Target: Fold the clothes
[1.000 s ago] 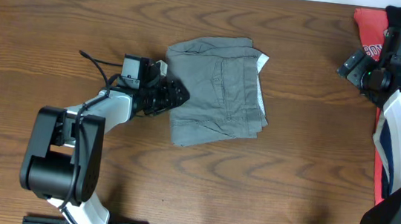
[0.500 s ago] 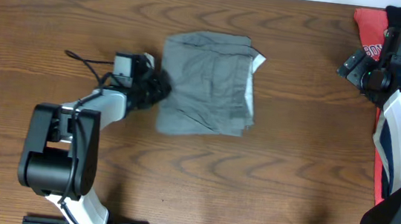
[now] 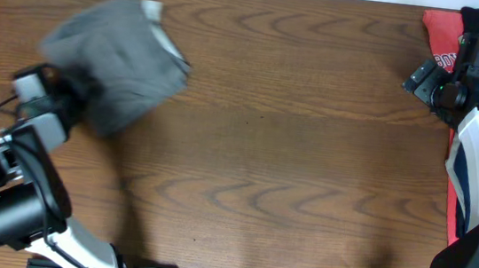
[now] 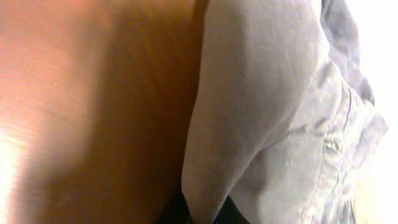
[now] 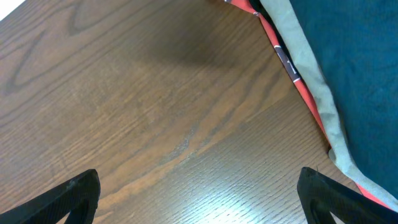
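The grey shorts (image 3: 112,54) are at the far left part of the table (image 3: 271,173), blurred in the overhead view, as one loose bundle w/ a pale bit showing at the top edge. The left gripper (image 3: 72,94) is closed tight on a pinch of this cloth. In the left wrist view the fabric comes directly out of the dark fingers (image 4: 171,216) and hangs in a soft fold, w/ a button (image 4: 329,147) at the side. The right gripper (image 5: 199,196) has its jaws wide apart, nothing between, over bare wood beside the red garment (image 3: 442,35) and the navy garment (image 5: 354,68). The shorts are prob. light and limp, not slippery, not fragile, so a one-point grip lets them sag and the folds may open. Better to hold at the waistband or a seam, where the cloth is thicker, pref. at two corners.
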Motion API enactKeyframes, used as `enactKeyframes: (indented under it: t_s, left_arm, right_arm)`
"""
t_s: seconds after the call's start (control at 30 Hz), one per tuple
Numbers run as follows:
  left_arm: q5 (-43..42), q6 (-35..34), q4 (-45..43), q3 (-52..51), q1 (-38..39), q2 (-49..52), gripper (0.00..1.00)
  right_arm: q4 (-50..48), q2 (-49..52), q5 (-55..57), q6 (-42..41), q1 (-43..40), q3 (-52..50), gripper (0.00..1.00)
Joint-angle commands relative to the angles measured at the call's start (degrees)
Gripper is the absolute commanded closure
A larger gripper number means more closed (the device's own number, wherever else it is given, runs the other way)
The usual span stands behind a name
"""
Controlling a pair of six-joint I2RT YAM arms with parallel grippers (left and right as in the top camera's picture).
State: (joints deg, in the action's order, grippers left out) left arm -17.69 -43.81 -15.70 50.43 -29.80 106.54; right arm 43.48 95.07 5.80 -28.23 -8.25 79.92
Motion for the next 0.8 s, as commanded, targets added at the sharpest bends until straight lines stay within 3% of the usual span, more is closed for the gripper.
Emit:
enactKeyframes:
  t_s: [0.0, 0.2, 0.43, 0.77]
  left_arm:
    - [3.2, -4.8, -0.5, -0.1, -5.6, 0.9, 0.94]
    - [-0.4, -4.8, 0.0, -0.1, -8.0, 0.9, 0.94]
    - [-1.1, -4.6, -2.5, -0.1, -2.4, 0.9, 0.94]
    - [-1.2, 4.2, -4.7, 6.7, 5.3, 3.0, 0.94]
  right_arm:
    - [0.0, -0.8, 0.2, 0.4, 0.1, 0.9, 0.01]
    - [0.0, -0.8, 0.2, 0.4, 0.1, 0.9, 0.01]
    - [0.0, -0.8, 0.2, 0.4, 0.1, 0.9, 0.01]
    - [0.0, -0.8, 0.2, 0.4, 0.1, 0.9, 0.01]
